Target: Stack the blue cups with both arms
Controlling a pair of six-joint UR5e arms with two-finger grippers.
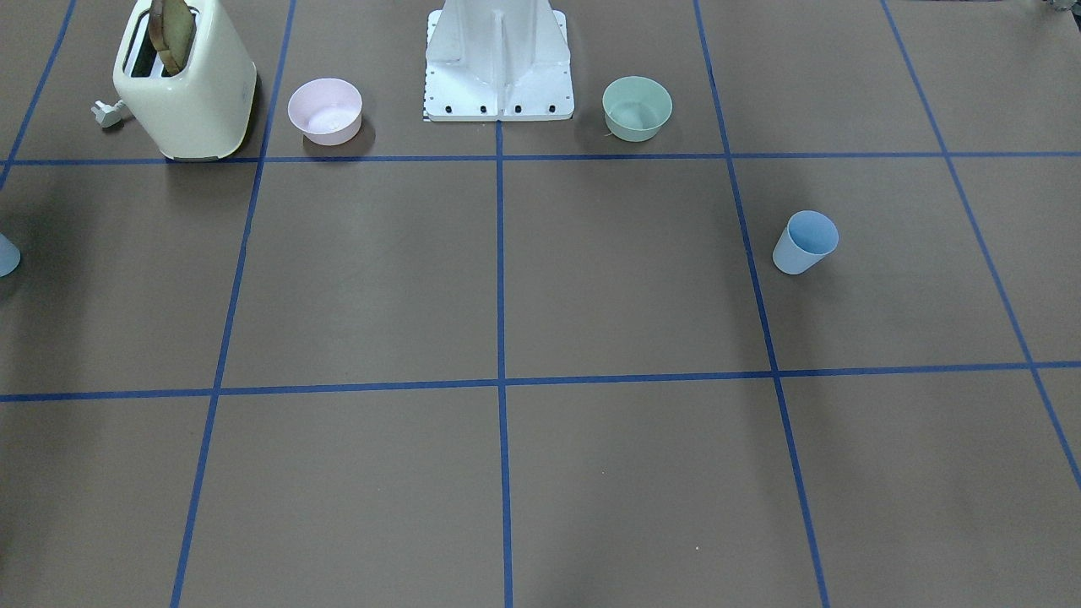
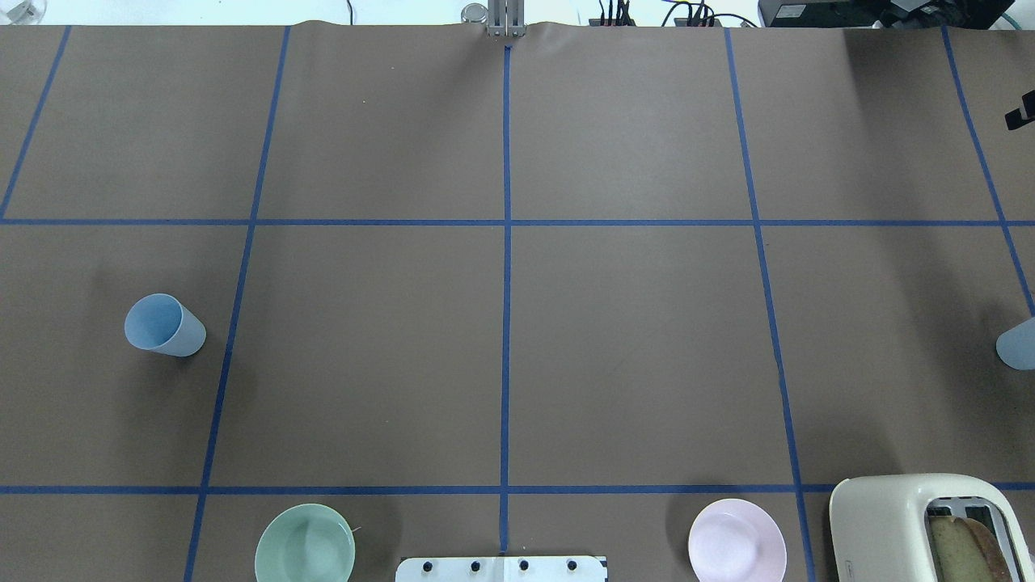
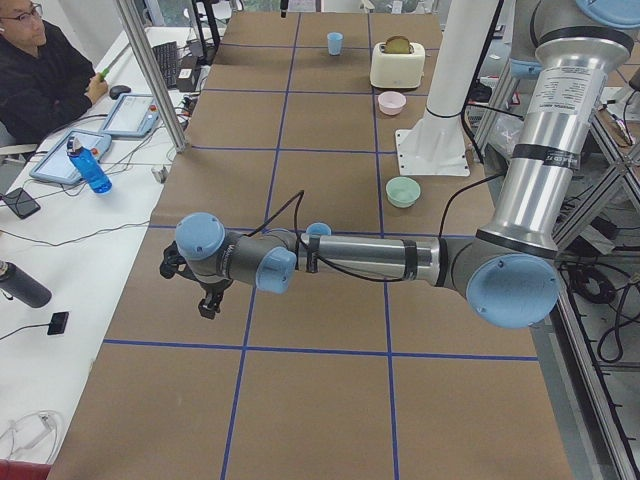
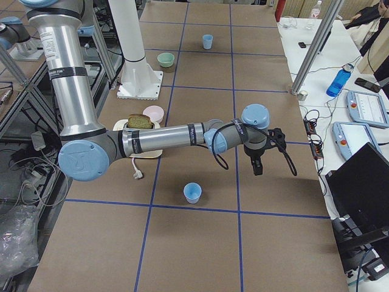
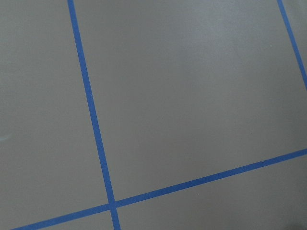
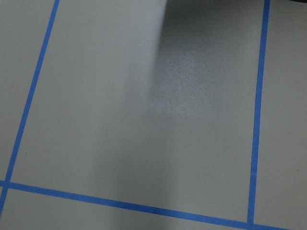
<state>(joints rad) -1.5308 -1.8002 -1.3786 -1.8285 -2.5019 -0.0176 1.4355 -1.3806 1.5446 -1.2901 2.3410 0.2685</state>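
brown paper table [image 1: 633,279] gridded in blue tape [image 1: 500,253], white desk [image 3: 70,285] beside.

A brown table [image 2: 631,347] gridded in blue tape [image 2: 506,323] carries 5 items around the white base mount [image 2: 501,568]: a green bowl [image 2: 305,544] near its left, a pink bowl [image 2: 737,540] near its right, a cream toaster [image 2: 889,517] beyond the pink bowl, 1 upright blue cup [image 2: 164,326] far out left, the other blue cup [image 2: 1019,343] far out right.

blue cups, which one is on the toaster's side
The blue cup on the robot's right; the other cup stands nearer the green bowl.
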